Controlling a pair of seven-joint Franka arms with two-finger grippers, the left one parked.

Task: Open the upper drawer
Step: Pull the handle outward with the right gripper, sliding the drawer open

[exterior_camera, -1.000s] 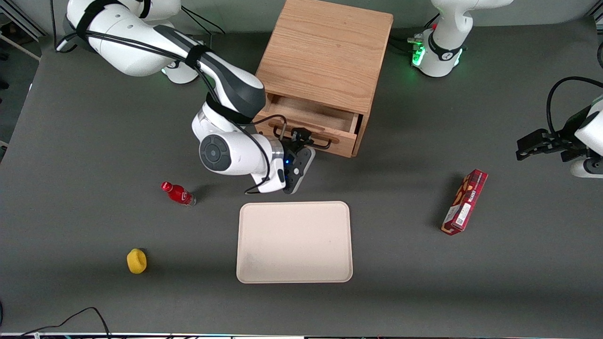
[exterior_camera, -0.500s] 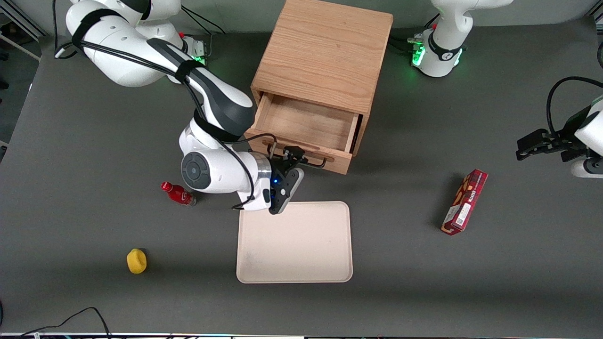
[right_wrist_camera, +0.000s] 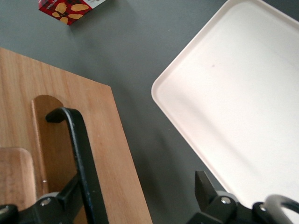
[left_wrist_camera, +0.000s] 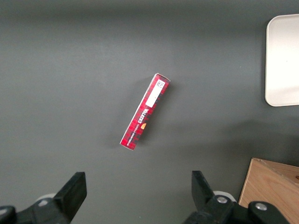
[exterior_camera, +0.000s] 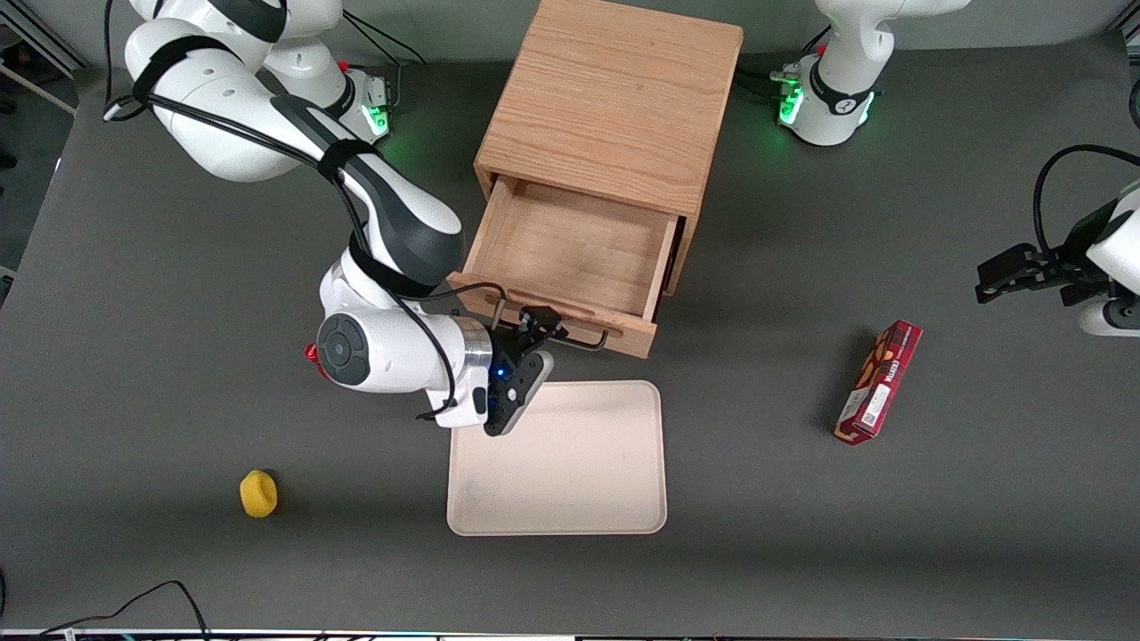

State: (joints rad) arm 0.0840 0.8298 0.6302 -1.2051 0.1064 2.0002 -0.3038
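1. Nearest the front camera: a yellow object lies on the dark surface toward the working arm's end.
2. A cream tray lies flat, bare inside; its edge also shows in the right wrist view.
3. A red box lies on its side toward the parked arm's end, well apart from the tray.
4. A red bottle cap peeks out beside the working arm's wrist.
5. The tool sits at the black wire handle just above the tray's farther edge. The handle bar passes beside one finger; the fingers are open and do not clamp it.
6. The upper drawer stands pulled well out of the wooden cabinet, its inside bare.
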